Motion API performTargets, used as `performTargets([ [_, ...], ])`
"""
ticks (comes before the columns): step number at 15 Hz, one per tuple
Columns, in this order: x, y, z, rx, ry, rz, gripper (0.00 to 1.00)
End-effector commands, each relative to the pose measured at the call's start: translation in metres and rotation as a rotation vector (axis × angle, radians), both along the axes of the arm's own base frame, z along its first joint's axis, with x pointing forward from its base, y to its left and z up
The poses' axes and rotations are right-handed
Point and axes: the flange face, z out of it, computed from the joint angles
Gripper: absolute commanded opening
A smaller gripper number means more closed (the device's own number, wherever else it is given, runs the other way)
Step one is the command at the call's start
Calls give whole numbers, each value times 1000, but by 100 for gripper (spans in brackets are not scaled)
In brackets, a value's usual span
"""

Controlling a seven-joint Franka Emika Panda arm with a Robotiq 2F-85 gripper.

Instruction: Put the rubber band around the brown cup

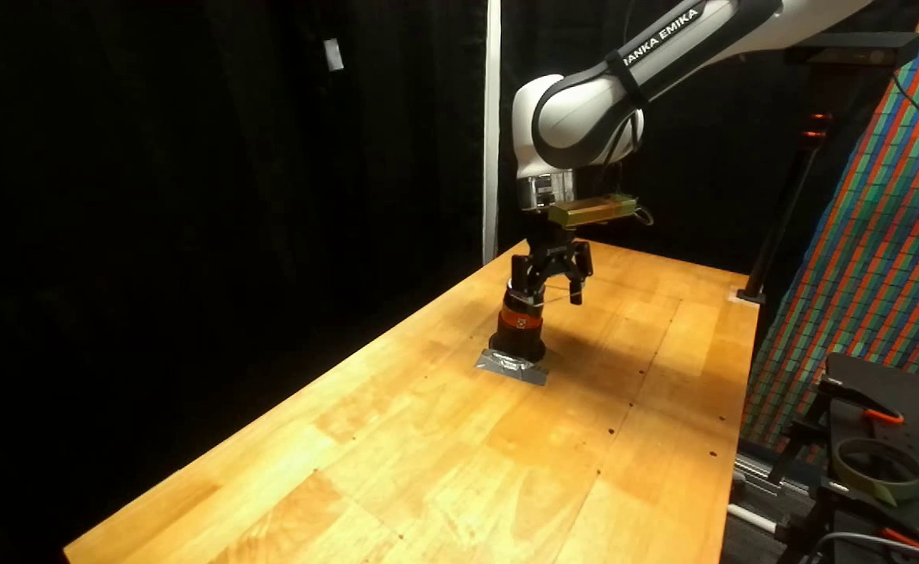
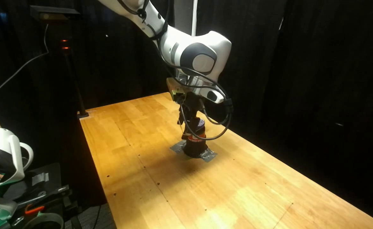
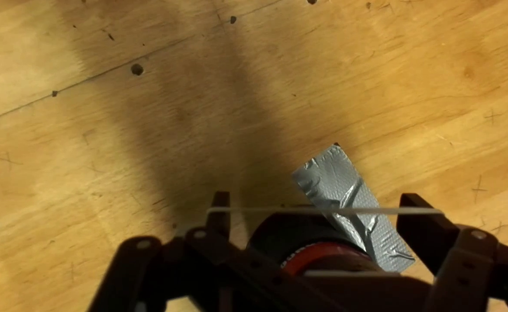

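Observation:
The brown cup [image 1: 520, 321], dark with a red-orange band, stands upright on the wooden table. It also shows in an exterior view [image 2: 196, 144], partly behind a cable, and in the wrist view [image 3: 318, 253]. My gripper [image 1: 551, 294] is at the height of the cup's upper part, fingers spread. In the wrist view the pale rubber band [image 3: 279, 210] is stretched straight across both fingertips [image 3: 316, 203], and the cup's lower body shows between and below them. A second pale line crosses the cup. I cannot tell whether it is the band's other side, or whether the band encircles the cup.
Grey tape strips [image 1: 511, 366] lie at the cup's base and also show in an exterior view [image 2: 209, 155] and the wrist view [image 3: 353, 208]. A cable loop [image 2: 219, 135] hangs from my wrist near the cup. A camera stand [image 1: 780, 215] rises at a table corner.

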Motion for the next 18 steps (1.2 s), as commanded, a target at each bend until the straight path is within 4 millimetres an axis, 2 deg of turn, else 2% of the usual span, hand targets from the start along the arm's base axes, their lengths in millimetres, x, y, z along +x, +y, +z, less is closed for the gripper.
performTargets([
  [1, -21, 6, -5, -20, -37, 4, 100],
  [5, -34, 10, -12, -38, -103, 14, 100],
  [6, -38, 10, -11, -42, -117, 10, 75],
  [7, -43, 9, -10, -52, -129, 22, 73],
  [8, -48, 8, -7, -60, -146, 28, 66],
  [15, -82, 12, 6, -61, -306, 49, 11],
  [18, -96, 15, 3, -54, -409, 45, 7],
])
